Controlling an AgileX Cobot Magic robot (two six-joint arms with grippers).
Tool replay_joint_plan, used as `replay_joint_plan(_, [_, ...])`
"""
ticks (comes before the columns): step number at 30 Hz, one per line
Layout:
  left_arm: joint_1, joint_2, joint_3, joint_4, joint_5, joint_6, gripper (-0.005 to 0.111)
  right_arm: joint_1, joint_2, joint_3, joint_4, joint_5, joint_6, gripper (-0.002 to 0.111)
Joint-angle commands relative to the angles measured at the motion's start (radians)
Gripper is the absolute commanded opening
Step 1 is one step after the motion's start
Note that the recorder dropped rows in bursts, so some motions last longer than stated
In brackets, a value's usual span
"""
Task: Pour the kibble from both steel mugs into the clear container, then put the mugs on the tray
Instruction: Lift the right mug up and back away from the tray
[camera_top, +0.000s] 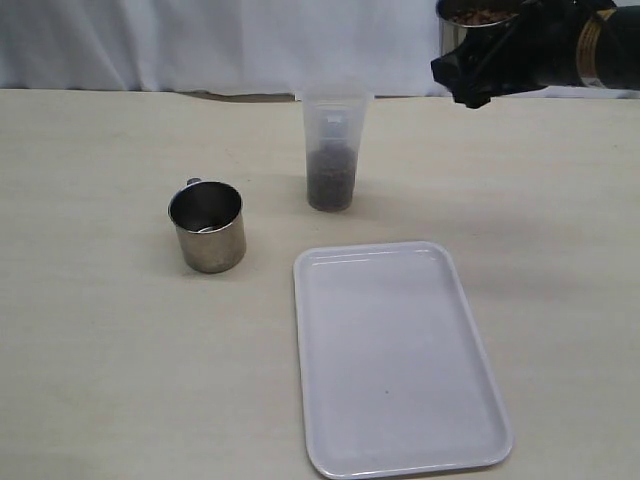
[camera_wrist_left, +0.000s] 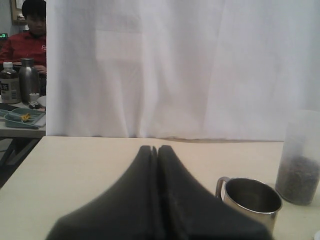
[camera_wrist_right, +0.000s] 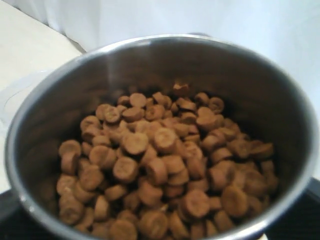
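**A:** Where do we have the kibble (camera_wrist_right: 160, 165)?

**B:** Some of it makes a dark layer low in the clear container (camera_top: 333, 150), near the middle of the table's (camera_top: 90, 330) far edge. The rest fills the full mug (camera_top: 457, 35). Our right gripper (camera_top: 478, 72) is clamped on it, upright, high over the far right corner.

**A:** And our left gripper (camera_wrist_left: 154, 149)?

**B:** Pressed shut on nothing, high over the table and well away from the empty mug (camera_top: 206, 228), which stands left of the container. The tray (camera_top: 395, 355) lies bare by the near edge.

**A:** How do we expect the full mug to handle?

**B:** Stiff steel, so we can squeeze firmly, but the polished wall looks slippery and the load adds weight. We think a grip across the body suits it best. The pellets are loose and will likely slide in a rush once we tilt it. The container's mouth is narrow and the plastic looks light, so one knock could topple it
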Motion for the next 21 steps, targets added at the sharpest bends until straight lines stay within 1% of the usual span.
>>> replay_joint_plan(1, [0.003, -0.003, 0.003, 0.000, -0.014, -0.007, 0.000, 0.004, -0.002, -0.010, 0.007, 0.018, 0.040, 0.005])
replay_joint_plan(12, [0.003, -0.003, 0.003, 0.000, -0.014, -0.007, 0.000, 0.002, -0.002, -0.010, 0.025, 0.023, 0.026, 0.005])
replay_joint_plan(14, [0.003, -0.003, 0.003, 0.000, -0.014, -0.007, 0.000, 0.002, -0.002, 0.008, 0.255, 0.035, -0.182, 0.005])
replay_joint_plan(16, [0.003, -0.003, 0.003, 0.000, -0.014, -0.007, 0.000, 0.002, -0.002, 0.029, 0.519, 0.027, -0.433, 0.005])
replay_joint_plan(18, [0.003, -0.003, 0.003, 0.000, -0.014, -0.007, 0.000, 0.007, -0.002, 0.041, 0.663, 0.035, -0.594, 0.005])
replay_joint_plan(21, [0.003, -0.003, 0.003, 0.000, -0.014, -0.007, 0.000, 0.036, -0.002, 0.053, 0.943, 0.132, -0.915, 0.005])
